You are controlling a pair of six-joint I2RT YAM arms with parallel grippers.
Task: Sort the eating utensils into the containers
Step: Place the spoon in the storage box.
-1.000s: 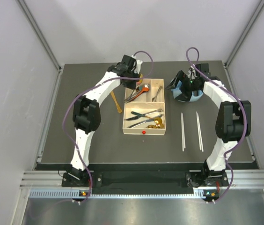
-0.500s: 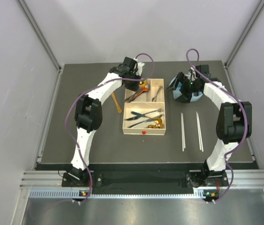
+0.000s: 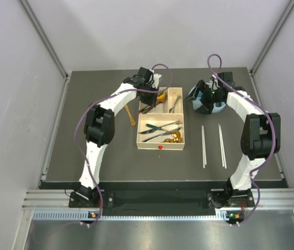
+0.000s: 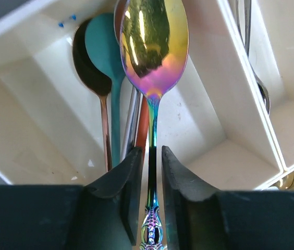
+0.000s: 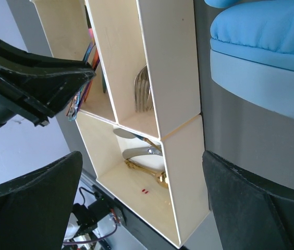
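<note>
The iridescent gold spoon sits bowl-first over the far left small compartment of the cream tray, its handle running back between the left gripper's fingers. Those fingers stand slightly apart, with a thin dark gap on either side of the handle, so they look released rather than clamped. Whether the bowl rests on the cutlery below cannot be told.

Under it in the same compartment lie a teal spoon, a dark-bowled spoon and an orange handle. A silver fork lies in the neighbouring small compartment. The large near section holds dark-and-silver knives and gold spoons.

On the dark table, a wooden knife lies just left of the tray. Two pairs of pale chopsticks lie well to its right.

The right gripper hangs beside the light-blue headphones at the far right, its fingers spread wide with nothing between them.
</note>
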